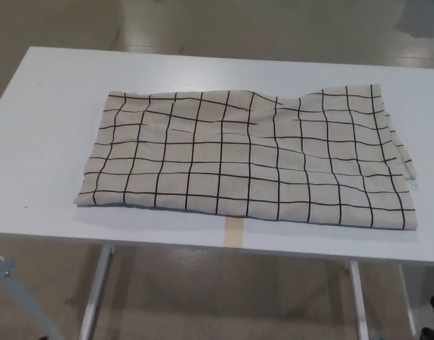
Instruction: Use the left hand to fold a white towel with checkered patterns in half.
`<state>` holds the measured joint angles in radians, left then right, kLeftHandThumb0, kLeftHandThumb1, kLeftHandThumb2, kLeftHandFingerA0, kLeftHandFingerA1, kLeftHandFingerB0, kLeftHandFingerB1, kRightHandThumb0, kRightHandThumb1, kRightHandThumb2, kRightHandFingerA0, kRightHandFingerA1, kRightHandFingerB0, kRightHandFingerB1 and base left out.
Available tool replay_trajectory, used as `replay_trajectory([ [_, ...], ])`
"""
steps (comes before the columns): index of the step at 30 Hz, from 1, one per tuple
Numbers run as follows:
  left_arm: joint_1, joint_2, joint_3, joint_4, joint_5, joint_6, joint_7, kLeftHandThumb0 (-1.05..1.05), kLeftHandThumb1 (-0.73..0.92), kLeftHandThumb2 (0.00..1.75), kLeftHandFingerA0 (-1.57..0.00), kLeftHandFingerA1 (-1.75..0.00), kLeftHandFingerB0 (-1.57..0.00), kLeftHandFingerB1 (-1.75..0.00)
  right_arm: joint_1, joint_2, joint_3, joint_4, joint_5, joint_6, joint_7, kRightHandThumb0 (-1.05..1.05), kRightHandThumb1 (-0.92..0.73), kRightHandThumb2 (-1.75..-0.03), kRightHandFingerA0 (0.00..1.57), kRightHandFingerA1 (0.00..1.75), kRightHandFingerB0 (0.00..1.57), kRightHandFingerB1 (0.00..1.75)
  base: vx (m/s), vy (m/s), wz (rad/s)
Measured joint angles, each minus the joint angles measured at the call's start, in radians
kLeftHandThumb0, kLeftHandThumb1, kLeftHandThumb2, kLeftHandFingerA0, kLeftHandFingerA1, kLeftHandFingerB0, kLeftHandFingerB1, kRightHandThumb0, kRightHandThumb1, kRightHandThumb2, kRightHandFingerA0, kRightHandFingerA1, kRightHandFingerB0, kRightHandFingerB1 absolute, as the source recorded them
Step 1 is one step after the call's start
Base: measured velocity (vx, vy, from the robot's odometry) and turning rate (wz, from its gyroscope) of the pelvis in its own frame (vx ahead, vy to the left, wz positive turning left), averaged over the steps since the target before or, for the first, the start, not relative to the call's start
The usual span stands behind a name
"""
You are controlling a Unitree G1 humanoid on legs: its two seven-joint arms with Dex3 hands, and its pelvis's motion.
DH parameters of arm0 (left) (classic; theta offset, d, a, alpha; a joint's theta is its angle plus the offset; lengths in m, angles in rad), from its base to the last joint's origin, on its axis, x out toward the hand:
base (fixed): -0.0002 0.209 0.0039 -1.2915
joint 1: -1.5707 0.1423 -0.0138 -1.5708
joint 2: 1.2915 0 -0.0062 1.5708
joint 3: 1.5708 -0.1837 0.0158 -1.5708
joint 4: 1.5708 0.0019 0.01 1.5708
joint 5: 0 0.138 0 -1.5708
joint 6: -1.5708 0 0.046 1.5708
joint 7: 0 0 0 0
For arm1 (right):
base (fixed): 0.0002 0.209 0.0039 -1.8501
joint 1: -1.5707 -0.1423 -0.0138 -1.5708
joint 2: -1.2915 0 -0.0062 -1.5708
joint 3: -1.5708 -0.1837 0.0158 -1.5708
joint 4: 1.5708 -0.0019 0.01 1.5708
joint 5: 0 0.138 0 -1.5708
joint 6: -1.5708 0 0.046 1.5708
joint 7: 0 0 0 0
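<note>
Plainly spread wide across the white desk point(47, 106), long side toward the front edge above a strip of tape point(234, 231), checkered towel point(249, 159) flat and rumpled at right, ready for a left-side pickup, only the fingertips of both hands in view, so grip unknown.

White table point(54, 142) on pale metal legs point(96, 290), a strip of tan tape point(234, 232) at its near edge, glossy beige floor point(224, 297) below.
</note>
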<state>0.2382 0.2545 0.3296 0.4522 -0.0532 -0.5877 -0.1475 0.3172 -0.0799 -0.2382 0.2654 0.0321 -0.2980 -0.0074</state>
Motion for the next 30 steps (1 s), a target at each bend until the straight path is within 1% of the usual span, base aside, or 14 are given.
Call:
replay_trajectory([
  [1,0.014,-0.01,0.006,-0.041,0.008,-0.013,0.007,-0.82,0.5,0.84,0.0,-0.08,0.0,0.0,0.008,0.004,0.005,-0.001,0.0,-0.001,0.003,-0.23,-0.67,-0.6,0.39,0.64,0.43,0.53,0.0,0.0,0.0],
  [2,0.021,-0.015,0.01,-0.065,0.014,-0.023,0.012,-0.73,0.56,0.61,0.0,0.0,0.0,0.0,0.013,0.007,0.008,-0.002,0.0,-0.001,0.005,-0.23,-0.67,-0.6,0.38,0.64,0.42,0.53,0.0,0.0,0.0],
  [4,0.04,-0.031,0.023,-0.138,0.032,-0.05,0.028,-0.73,0.56,0.61,0.0,0.0,0.0,0.0,0.028,0.015,0.018,-0.002,0.001,-0.002,0.011,-0.23,-0.67,-0.6,0.38,0.64,0.42,0.53,0.0,0.0,0.0],
  [5,0.046,-0.036,0.029,-0.166,0.038,-0.058,0.032,-0.76,0.48,0.78,0.0,-0.01,0.0,0.0,0.031,0.016,0.021,-0.003,0.001,-0.003,0.014,-0.23,-0.68,-0.59,0.39,0.63,0.42,0.53,0.0,0.0,0.0],
  [9,0.049,-0.046,0.049,-0.27,0.061,-0.087,0.048,-0.75,0.48,0.77,0.0,0.0,0.0,0.0,0.038,0.017,0.028,-0.002,0.0,-0.005,0.02,-0.23,-0.68,-0.6,0.39,0.63,0.42,0.53,0.0,0.0,0.0],
  [11,0.025,-0.045,0.07,-0.361,0.085,-0.106,0.062,-0.68,0.45,0.74,0.0,0.0,0.0,0.0,0.036,0.017,0.033,0.0,-0.001,-0.009,0.023,-0.23,-0.68,-0.6,0.38,0.63,0.42,0.53,0.0,0.0,0.0],
  [12,0.003,-0.041,0.083,-0.419,0.104,-0.123,0.073,-0.65,0.41,0.72,0.0,-0.05,0.0,0.0,0.036,0.017,0.036,0.002,-0.002,-0.016,0.024,-0.24,-0.68,-0.6,0.38,0.63,0.42,0.53,0.0,0.0,0.0],
  [17,-0.106,0.03,0.089,-0.531,0.174,-0.145,0.083,-0.63,0.4,0.71,0.0,-0.09,0.0,-0.02,0.05,0.018,0.039,0.008,-0.004,-0.033,0.029,-0.24,-0.68,-0.6,0.39,0.62,0.42,0.53,0.0,0.0,0.0],
  [18,-0.129,0.048,0.085,-0.541,0.191,-0.145,0.083,-0.55,0.47,0.55,0.0,-0.14,0.0,-0.13,0.051,0.018,0.04,0.009,-0.004,-0.036,0.03,-0.24,-0.68,-0.6,0.39,0.62,0.42,0.53,0.0,0.0,0.0],
  [23,-0.24,0.126,0.016,-0.542,0.27,-0.138,0.073,-0.55,0.47,0.55,0.0,-0.14,0.0,-0.13,0.065,0.018,0.043,0.027,-0.008,-0.057,0.03,-0.24,-0.68,-0.6,0.39,0.62,0.42,0.53,-0.01,-0.003,0.02],
  [24,-0.256,0.137,0.0,-0.538,0.283,-0.135,0.07,-0.59,0.38,0.76,0.0,-0.12,0.0,-0.13,0.067,0.018,0.043,0.032,-0.01,-0.062,0.03,-0.24,-0.68,-0.6,0.4,0.62,0.42,0.53,0.0,0.0,0.0],
  [27,-0.322,0.177,-0.065,-0.497,0.334,-0.114,0.056,-0.6,0.38,0.76,0.0,-0.12,0.0,-0.13,0.072,0.018,0.044,0.041,-0.015,-0.079,0.029,-0.24,-0.68,-0.6,0.4,0.62,0.42,0.53,0.0,0.0,0.0],
  [28,-0.359,0.197,-0.098,-0.467,0.357,-0.1,0.05,-0.63,0.38,0.68,0.0,-0.07,0.0,-0.1,0.075,0.019,0.045,0.043,-0.016,-0.081,0.029,-0.24,-0.69,-0.6,0.39,0.63,0.42,0.53,0.0,0.0,0.0],
  [30,-0.387,0.212,-0.125,-0.443,0.374,-0.089,0.043,-0.63,0.38,0.68,0.0,-0.07,0.0,-0.1,0.075,0.019,0.045,0.043,-0.017,-0.084,0.029,-0.24,-0.69,-0.6,0.39,0.63,0.42,0.53,0.0,0.0,0.0],
])
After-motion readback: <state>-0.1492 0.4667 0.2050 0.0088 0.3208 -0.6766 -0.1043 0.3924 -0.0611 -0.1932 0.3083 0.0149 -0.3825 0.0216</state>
